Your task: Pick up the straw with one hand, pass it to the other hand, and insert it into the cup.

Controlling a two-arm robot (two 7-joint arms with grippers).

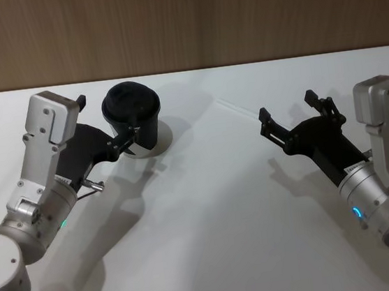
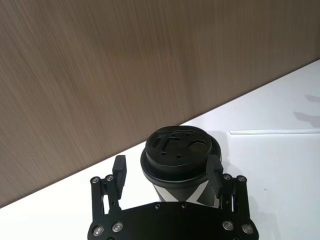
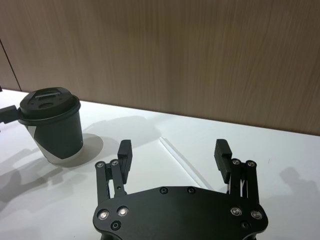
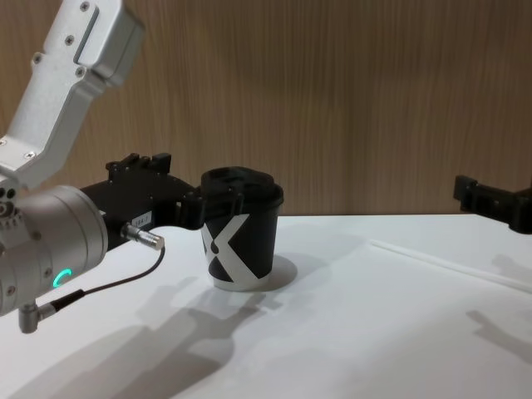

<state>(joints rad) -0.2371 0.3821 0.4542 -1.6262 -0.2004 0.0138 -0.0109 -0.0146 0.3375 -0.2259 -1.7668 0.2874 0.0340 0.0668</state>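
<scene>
The left hand [image 1: 107,117], spread wide, straddles the cup [image 1: 138,110] near the back edge of the bench [image 1: 212,242]. To its right lies the straw [image 1: 236,106], flat, one end under the wide-open right hand [image 1: 288,105].

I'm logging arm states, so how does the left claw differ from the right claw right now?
The left claw straddles the cup at lid height; the right claw hangs above the straw lying on the table. The left claw's gap is filled; the right claw's is bare. Both are open, gripping nothing.
</scene>
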